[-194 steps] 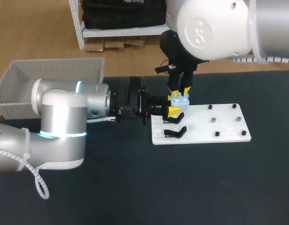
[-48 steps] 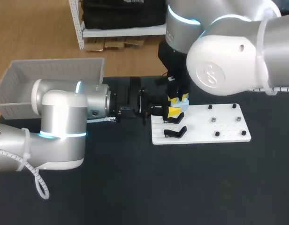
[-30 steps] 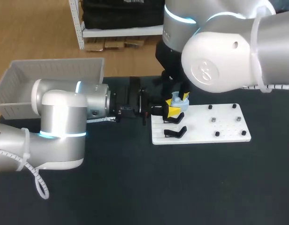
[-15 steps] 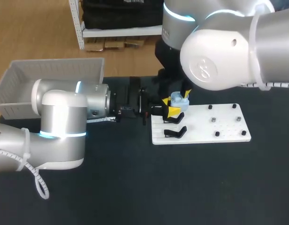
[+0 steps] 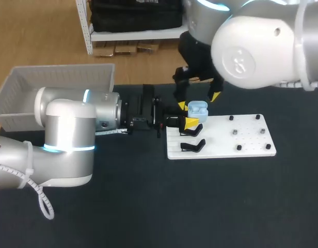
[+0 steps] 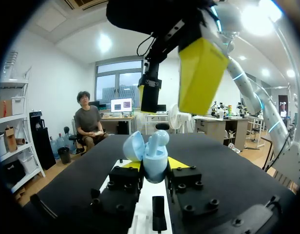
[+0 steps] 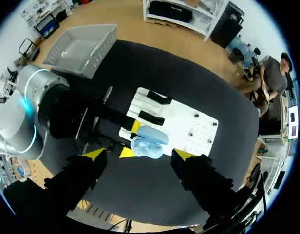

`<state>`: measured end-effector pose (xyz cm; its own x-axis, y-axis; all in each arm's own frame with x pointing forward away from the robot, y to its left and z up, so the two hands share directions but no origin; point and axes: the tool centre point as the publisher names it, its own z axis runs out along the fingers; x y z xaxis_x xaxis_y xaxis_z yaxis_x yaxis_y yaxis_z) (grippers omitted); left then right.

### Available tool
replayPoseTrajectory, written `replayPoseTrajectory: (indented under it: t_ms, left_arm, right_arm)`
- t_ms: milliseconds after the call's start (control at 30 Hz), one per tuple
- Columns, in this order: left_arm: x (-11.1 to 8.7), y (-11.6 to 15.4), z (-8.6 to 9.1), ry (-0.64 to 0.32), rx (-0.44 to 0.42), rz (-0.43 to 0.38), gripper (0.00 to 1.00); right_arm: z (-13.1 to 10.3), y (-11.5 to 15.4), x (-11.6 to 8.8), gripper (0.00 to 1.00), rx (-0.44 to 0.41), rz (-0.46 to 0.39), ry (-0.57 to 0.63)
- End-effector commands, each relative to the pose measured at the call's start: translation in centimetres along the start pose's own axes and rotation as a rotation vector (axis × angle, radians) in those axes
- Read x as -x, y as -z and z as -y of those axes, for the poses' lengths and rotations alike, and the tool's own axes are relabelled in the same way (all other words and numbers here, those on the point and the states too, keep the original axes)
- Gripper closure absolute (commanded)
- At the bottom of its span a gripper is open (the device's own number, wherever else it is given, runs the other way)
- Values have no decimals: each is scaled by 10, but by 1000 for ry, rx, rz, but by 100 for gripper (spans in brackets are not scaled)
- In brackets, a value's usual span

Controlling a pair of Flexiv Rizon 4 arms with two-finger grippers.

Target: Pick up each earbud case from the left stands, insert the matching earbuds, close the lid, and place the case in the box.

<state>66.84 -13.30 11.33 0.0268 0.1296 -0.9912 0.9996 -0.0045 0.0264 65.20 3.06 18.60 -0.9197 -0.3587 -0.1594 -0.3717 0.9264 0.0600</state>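
A light blue earbud case stands with its lid open over the left end of the white board. My left gripper reaches in level from the left and is shut on the case, yellow tips on either side. An earbud sits in the case beside the raised lid. My right gripper hangs above the case, open, its yellow tips wide apart and off it. From the right wrist the case lies below, between the spread fingers.
Two black stands sit at the board's left end, small pegs on its right half. A grey box stands at the table's far left. My left arm's body lies across the table's left side.
My right gripper has spread its fingers off the case and lifted a little. The case stays in the left gripper, which has not moved.
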Motion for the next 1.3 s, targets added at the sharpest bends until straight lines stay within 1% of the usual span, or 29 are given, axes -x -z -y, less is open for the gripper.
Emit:
replayPoseTrajectory:
  t_ms: [33,333,533,667,833,1300]
  left_arm:
    - [-1,-1,0,-2,4,3,100]
    - [-1,-1,0,-2,4,3,100]
    - [-1,-1,0,-2,4,3,100]
    - [-1,-1,0,-2,4,3,100]
    - [-1,-1,0,-2,4,3,100]
    - [-1,-1,0,-2,4,3,100]
  right_arm:
    - [13,4,-7,11,13,13,-28]
    - [38,0,-11,9,-1,-5,-108]
    - [47,-8,-12,9,-5,-24,-135]
    - [51,-13,-12,11,-6,-36,-148]
    - [52,-16,-12,12,-4,-44,-151]
    - [42,-21,-9,14,5,-56,-130]
